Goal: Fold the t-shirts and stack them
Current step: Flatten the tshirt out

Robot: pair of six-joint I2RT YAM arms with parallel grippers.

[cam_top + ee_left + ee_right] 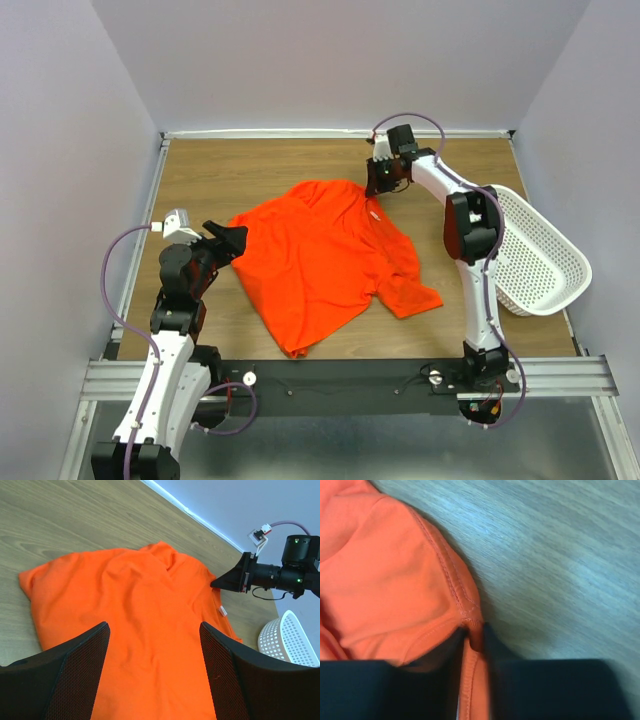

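Wood-grain tabletop (200, 180) carries my orange t-shirt (320, 260), spread at mid-frame. Nearest, at its left edge, my left gripper (232, 240) hovers with jaws wide apart, holding nothing. Farther up, right of centre, my right gripper (378, 185) pinches the shirt's seamed edge.

Nothing can be read; the white tag (223, 611) on the orange t-shirt (130, 615) is too small.
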